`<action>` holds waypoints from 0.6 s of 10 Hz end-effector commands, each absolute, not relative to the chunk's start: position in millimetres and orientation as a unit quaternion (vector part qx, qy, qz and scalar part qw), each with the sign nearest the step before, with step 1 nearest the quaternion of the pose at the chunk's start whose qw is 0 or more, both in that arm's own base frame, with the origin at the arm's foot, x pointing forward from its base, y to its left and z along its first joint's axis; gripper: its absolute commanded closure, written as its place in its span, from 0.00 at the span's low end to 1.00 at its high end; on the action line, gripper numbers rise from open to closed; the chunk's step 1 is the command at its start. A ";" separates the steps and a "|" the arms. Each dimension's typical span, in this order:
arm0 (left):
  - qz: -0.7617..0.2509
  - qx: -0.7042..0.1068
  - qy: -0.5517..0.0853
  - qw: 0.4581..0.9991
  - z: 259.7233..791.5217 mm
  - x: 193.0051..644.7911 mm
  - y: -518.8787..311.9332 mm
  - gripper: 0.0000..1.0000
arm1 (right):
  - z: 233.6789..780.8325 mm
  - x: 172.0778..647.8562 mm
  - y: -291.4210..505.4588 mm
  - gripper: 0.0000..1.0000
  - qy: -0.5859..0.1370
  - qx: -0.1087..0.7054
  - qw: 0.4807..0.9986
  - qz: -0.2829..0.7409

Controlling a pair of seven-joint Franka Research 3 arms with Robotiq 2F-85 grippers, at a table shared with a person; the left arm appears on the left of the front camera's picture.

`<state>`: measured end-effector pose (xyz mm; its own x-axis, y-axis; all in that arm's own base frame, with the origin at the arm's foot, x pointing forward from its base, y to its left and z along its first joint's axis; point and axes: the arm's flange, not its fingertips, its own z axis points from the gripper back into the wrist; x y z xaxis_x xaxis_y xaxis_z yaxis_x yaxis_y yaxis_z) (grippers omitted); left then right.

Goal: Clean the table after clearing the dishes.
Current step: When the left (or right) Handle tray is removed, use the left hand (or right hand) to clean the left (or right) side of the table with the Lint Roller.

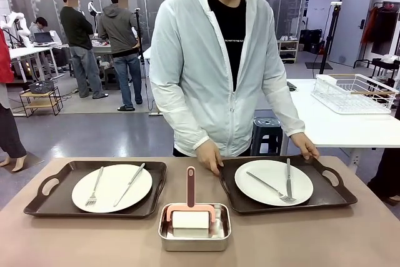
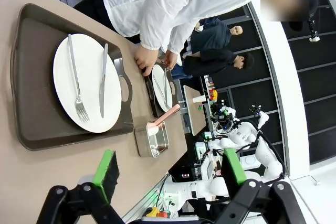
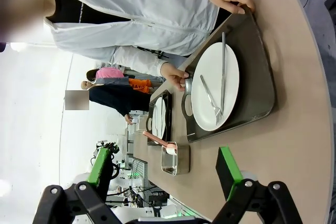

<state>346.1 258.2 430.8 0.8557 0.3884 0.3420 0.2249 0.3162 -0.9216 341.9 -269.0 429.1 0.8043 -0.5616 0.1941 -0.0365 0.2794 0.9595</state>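
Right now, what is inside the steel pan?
The steel pan holds a white block with a pink handle reaching past the far rim. The pan floor under the block is covered.

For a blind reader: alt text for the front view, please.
A person across the table has both hands on the right tray. It and the left tray each hold a plate, fork and knife; a steel pan sits between.

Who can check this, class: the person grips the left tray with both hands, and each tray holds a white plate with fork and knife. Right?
No. Both hands grip the right tray, as the front view shows. Each tray does hold a white plate with fork and knife.
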 end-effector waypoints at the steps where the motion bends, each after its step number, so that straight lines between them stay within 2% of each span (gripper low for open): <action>1: 0.053 -0.582 -0.264 0.767 431.4 343.8 259.8 0.00 | 429.8 340.0 -267.7 0.00 -0.262 0.577 0.754 -0.172; 6: 0.053 -0.582 -0.264 0.767 431.4 343.8 259.8 0.00 | 429.8 340.0 -267.7 0.00 -0.262 0.577 0.754 -0.172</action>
